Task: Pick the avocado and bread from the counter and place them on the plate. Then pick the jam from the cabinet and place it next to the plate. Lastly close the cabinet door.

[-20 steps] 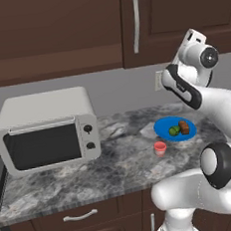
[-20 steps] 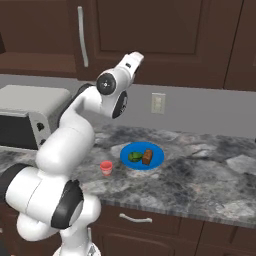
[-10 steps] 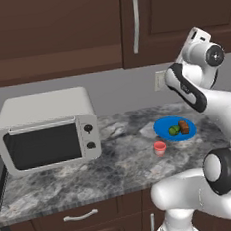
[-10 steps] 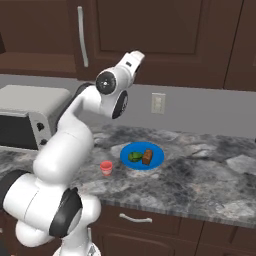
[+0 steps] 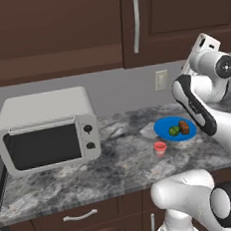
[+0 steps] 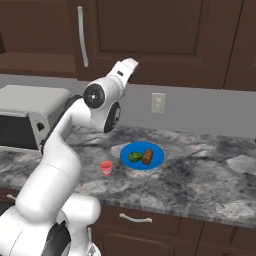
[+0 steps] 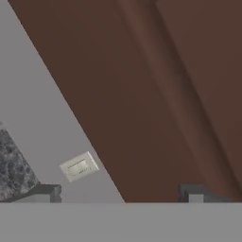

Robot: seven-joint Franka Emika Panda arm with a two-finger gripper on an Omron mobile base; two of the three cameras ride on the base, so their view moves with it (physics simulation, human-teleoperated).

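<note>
End effector (image 7: 120, 194) raised near the cabinet door (image 7: 142, 94), fingertips wide apart, released, grasping nothing. Plate (image 5: 164, 126) sits on the marbled table (image 5: 117, 162); avocado (image 5: 174, 130) and bread (image 5: 184, 127) lie on it, side by side, apparently touching. Jam (image 5: 160, 148) stands on the table just beside the plate, toward the front edge. Cabinet door looks shut, handle (image 5: 136, 22) upright. Toaster oven (image 5: 49, 129) well apart to the left.

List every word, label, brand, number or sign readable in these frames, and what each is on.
None: no readable text anywhere.
Toaster oven: two knobs, no legible markings.
Jam: no label visible.
Wall outlet: blank plate.
Cabinet door, plate and counter: plain.
</note>
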